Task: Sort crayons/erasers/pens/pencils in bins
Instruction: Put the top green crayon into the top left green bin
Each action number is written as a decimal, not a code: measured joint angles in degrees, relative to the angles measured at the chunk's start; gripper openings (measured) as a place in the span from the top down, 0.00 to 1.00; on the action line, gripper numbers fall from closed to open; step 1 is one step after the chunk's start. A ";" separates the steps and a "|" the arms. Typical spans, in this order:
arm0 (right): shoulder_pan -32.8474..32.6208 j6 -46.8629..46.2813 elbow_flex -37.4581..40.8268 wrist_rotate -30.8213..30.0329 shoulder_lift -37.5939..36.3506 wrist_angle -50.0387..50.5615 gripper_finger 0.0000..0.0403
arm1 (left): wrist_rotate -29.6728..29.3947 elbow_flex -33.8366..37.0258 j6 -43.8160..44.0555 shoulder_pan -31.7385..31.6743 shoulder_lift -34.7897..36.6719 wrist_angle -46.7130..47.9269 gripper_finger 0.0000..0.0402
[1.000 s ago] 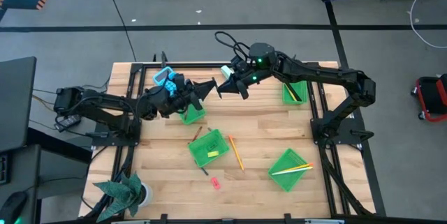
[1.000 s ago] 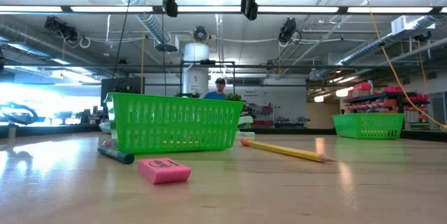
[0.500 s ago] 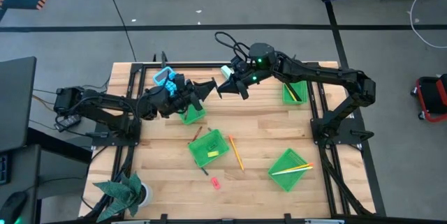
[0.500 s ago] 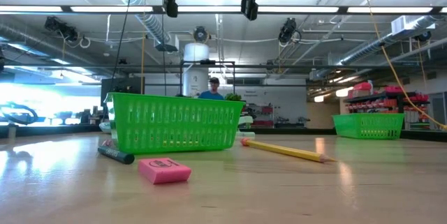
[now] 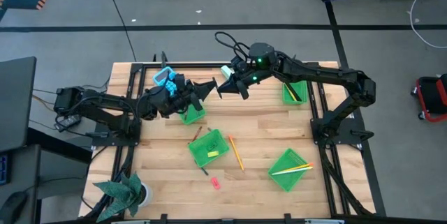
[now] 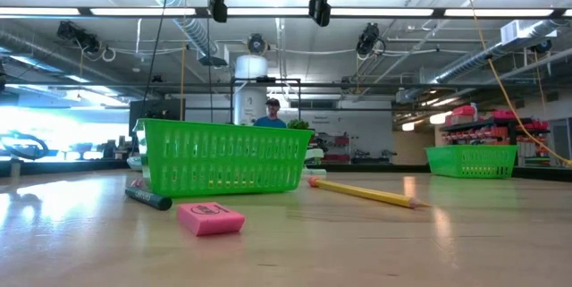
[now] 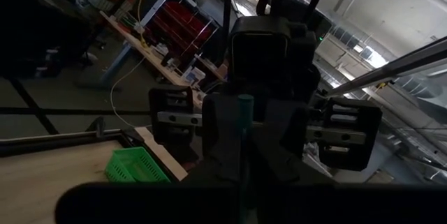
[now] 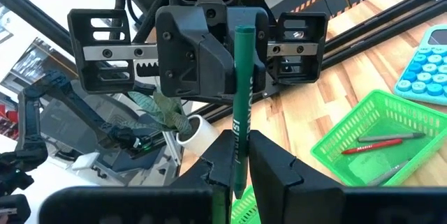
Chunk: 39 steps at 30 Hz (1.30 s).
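Observation:
A dark green crayon [image 8: 241, 105] with a printed label hangs high above the table between my two grippers, which face each other tip to tip near the far edge. My right gripper [image 8: 239, 139] is shut on its near part. My left gripper [image 8: 236, 56] stands opposite, shut. In the high view the left gripper [image 5: 210, 86] and the right gripper [image 5: 224, 87] nearly touch. Under them a green bin [image 5: 193, 115] holds one red crayon and two dark grey ones. Three more green bins [image 5: 209, 148] [image 5: 290, 169] [image 5: 294, 91] rest on the wood. My left gripper's two fingers come level from the table's left. Whether the crayon reaches in between them, and how far back, I cannot tell. My right gripper pinches the crayon between its two fingers. They come roughly level from the table's right and point across the crayon, which sticks out past the fingertips, clear of the table.
A pencil [image 5: 235, 152], a pink eraser [image 5: 215, 181], a dark stick [image 5: 204, 172] and a brown crayon [image 5: 196, 133] lie loose around the middle bin. A blue calculator [image 5: 164, 77] lies at the far left, a potted plant [image 5: 126, 192] at the near left corner.

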<state>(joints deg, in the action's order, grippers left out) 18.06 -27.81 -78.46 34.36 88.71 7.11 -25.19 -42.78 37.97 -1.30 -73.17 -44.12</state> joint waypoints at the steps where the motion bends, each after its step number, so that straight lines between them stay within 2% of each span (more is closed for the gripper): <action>1: 0.02 0.00 0.00 -0.04 0.00 -0.02 0.89 | 0.03 0.00 -0.08 -0.11 0.00 -0.02 0.95; 6: 0.04 0.00 0.00 -0.25 0.00 0.07 0.89 | 0.22 0.00 -0.41 -0.49 0.00 -0.04 0.94; 10: 0.06 -0.02 0.00 -0.25 0.00 0.13 0.89 | 0.17 0.00 -1.13 -0.48 0.00 -0.10 0.99; 30: 0.17 1.74 0.00 -1.38 0.00 0.17 0.91 | -0.07 0.00 1.25 -0.52 0.02 -0.12 0.99; 39: 0.17 1.84 0.00 -1.45 0.00 -0.11 0.93 | 0.02 -0.05 1.60 -0.52 1.01 1.57 0.84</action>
<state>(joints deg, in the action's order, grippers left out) 18.24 -25.98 -78.46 32.91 88.71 7.01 -25.17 -42.83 39.57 -1.83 -72.16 -42.55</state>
